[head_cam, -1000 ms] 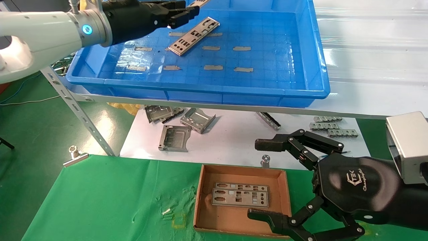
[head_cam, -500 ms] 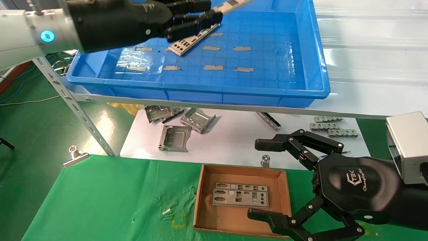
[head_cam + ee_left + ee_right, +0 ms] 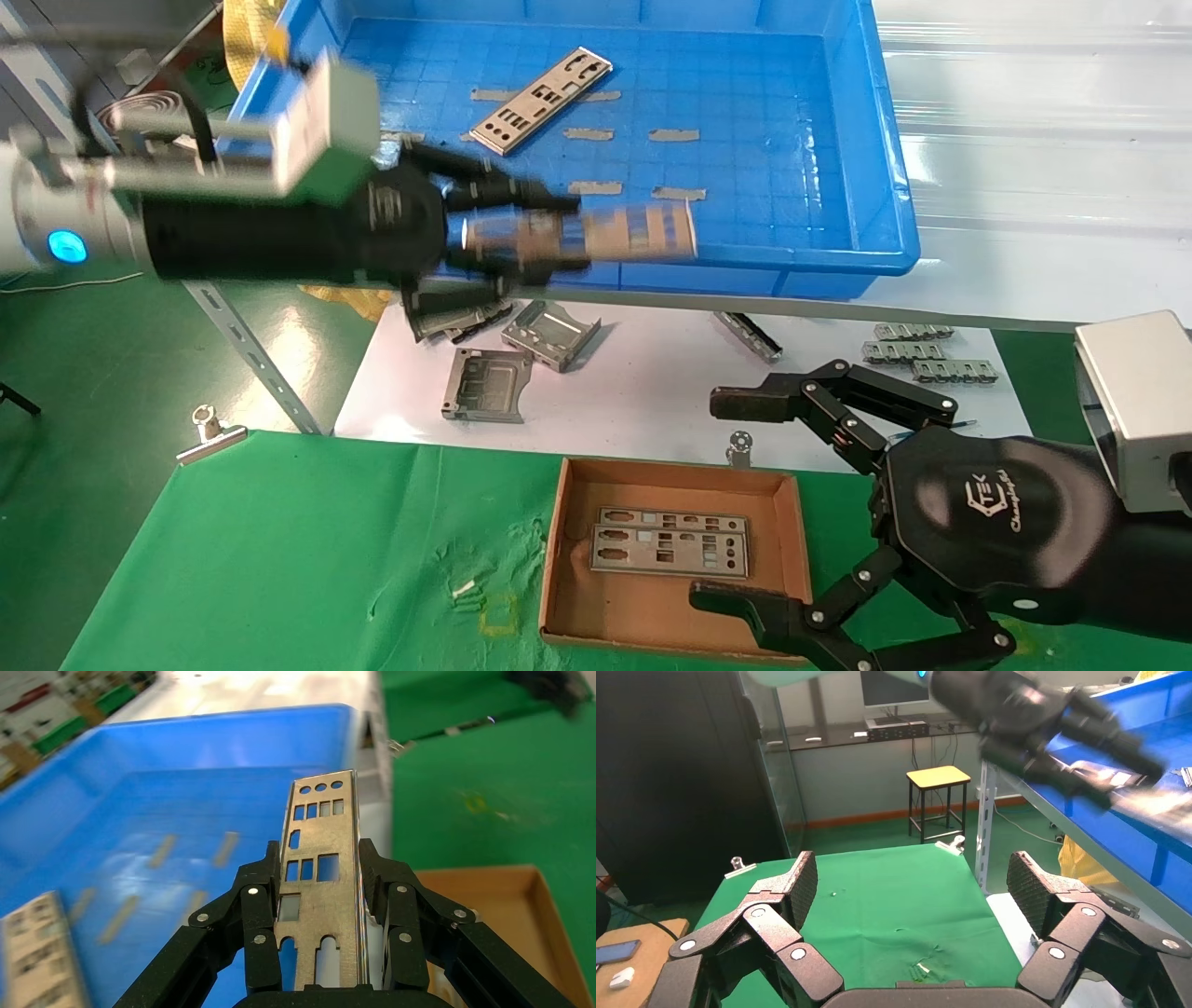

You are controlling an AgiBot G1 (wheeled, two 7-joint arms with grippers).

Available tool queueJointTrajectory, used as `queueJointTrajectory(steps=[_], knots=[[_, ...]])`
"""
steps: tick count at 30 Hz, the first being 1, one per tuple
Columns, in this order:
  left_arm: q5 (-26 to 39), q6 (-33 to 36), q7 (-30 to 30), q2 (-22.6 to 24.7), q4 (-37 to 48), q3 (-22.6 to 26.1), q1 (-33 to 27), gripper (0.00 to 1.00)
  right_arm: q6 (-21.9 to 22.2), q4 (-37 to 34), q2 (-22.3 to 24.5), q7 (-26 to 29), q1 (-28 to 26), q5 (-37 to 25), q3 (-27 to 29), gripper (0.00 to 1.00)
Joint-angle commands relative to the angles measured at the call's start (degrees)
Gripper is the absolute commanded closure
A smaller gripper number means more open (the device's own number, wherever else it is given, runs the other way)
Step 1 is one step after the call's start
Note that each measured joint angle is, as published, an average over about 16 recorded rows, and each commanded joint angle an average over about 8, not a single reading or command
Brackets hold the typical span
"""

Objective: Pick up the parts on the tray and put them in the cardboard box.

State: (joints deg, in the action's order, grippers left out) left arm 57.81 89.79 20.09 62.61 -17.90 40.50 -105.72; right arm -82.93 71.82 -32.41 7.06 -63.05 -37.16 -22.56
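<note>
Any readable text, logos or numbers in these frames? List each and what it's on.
"TEK" with a C-shaped logo: on the black body of the right gripper, parked beside the cardboard box.
Script line beneath it: too small to read surely.
Left gripper, its held plate, blue tray: no legible text.

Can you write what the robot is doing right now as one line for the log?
left gripper: shut on metal plate, above tray front rim | right gripper: open, beside cardboard box | box: two plates | tray: one plate

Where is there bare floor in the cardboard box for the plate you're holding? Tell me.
In the cardboard box, bare strips run along the near wall and the left wall. Two plates crowd the middle. The right gripper hangs open over the right wall. The left gripper holds the carried plate.
</note>
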Motion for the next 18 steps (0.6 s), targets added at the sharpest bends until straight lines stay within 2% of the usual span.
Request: queueJointTrajectory(steps=[1, 10, 18], knots=[[0.26, 0.86, 1.96, -0.76, -1.63, 0.38, 1.32, 1.00, 0.00, 0.00, 0.00, 0.00, 0.00, 0.00, 0.00, 0.00], [-2.86, 0.49, 4.55, -3.08, -8.98, 1.79, 8.75, 1.00, 0.00, 0.00, 0.00, 0.00, 0.00, 0.00, 0.00, 0.00], [-2.06, -2.30, 7.27, -0.40, -10.19, 3.79, 14.64, 1.00, 0.00, 0.00, 0.00, 0.00, 0.00, 0.00, 0.00, 0.00]])
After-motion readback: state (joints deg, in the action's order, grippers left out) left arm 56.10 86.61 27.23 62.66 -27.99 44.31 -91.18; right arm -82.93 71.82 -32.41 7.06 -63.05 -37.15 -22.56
